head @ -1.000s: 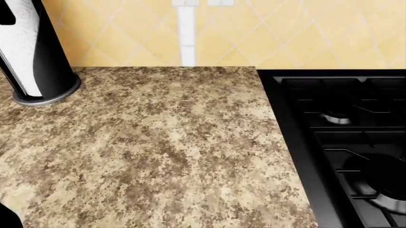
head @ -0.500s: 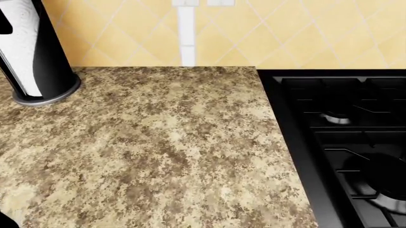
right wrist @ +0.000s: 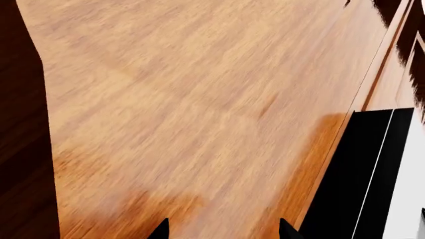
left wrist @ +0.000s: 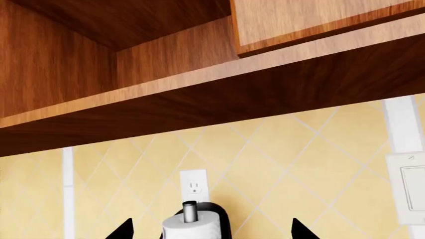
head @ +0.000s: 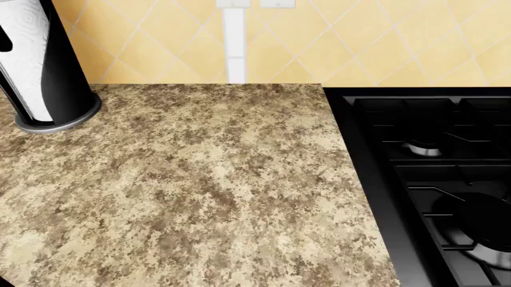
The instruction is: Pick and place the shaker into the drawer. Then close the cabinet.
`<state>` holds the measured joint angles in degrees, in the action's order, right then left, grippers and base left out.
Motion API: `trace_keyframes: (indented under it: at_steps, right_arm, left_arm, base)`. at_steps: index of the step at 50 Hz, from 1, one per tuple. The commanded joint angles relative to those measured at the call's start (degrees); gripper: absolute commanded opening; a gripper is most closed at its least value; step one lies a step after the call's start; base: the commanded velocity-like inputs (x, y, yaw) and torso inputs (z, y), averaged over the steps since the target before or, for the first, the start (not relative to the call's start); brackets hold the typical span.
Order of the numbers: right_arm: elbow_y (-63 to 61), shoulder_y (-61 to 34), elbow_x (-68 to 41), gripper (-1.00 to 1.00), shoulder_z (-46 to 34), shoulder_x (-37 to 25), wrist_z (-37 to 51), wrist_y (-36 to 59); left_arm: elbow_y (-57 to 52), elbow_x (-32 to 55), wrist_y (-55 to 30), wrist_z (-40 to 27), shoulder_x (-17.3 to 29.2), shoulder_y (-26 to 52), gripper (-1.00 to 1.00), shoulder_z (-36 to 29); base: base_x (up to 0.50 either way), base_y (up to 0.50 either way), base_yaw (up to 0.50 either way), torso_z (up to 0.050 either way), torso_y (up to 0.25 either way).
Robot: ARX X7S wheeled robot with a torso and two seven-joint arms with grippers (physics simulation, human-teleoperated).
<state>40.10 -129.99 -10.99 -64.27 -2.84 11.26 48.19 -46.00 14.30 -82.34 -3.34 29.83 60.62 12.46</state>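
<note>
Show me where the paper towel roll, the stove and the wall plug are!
paper towel roll [head: 28, 57]: head view, on the white paper.
stove [head: 447, 179]: head view, on the black grate.
wall plug [left wrist: 194, 185]: left wrist view, on the white outlet plate above the roll.

Black pointed fingertips [left wrist: 123, 230] on both grippers

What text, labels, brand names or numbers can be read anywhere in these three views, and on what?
None: no view shows any readable writing.
Paper towel roll: only an embossed pattern, no print.
Wall outlet and switch plate: plain white, no markings.
Stove: black, no label or numbers in view.
Wooden panel in the right wrist view: only wood grain.
</note>
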Motion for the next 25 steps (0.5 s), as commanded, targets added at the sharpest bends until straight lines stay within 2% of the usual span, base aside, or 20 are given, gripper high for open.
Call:
trace_keyframes:
  at_steps: [1,8,11,14,25]
  right_arm:
    - [34.81,0.28,1.69,1.00,1.52,2.27,-7.93,-24.18]
    - [31.76,-1.11,-1.45,1.00,5.87,1.21,-10.62,-24.29]
    - [8.69,1.24,-7.43,1.00,10.51,-6.67,-9.64,-11.75]
    - [-4.78,2.35,-11.45,1.00,13.79,-11.13,-8.11,-4.13]
    - [-29.03,4.15,-21.47,1.00,23.21,-18.73,-3.15,11.57]
  left_arm:
    - [-0.82,3.52,1.64,1.44,0.74,-0.46,1.00,3.20]
    - [-0.79,3.60,1.79,1.24,0.75,-0.61,1.00,3.02]
    - [-0.64,3.64,1.85,1.18,0.75,-0.50,1.00,3.03]
    - [-0.38,3.53,2.39,1.04,0.71,-0.92,1.00,2.94]
    - [-0.48,3.84,1.87,0.67,0.72,-0.41,1.00,2.32]
  base:
    - [0.03,0.01,0.01,0.000,0.000]
    - [0.03,0.01,0.01,0.010,0.000]
    - [0.02,0.00,0.01,0.008,0.000]
    - [0.02,0.00,0.01,0.007,0.000]
    - [0.00,0.00,0.00,0.000,0.000]
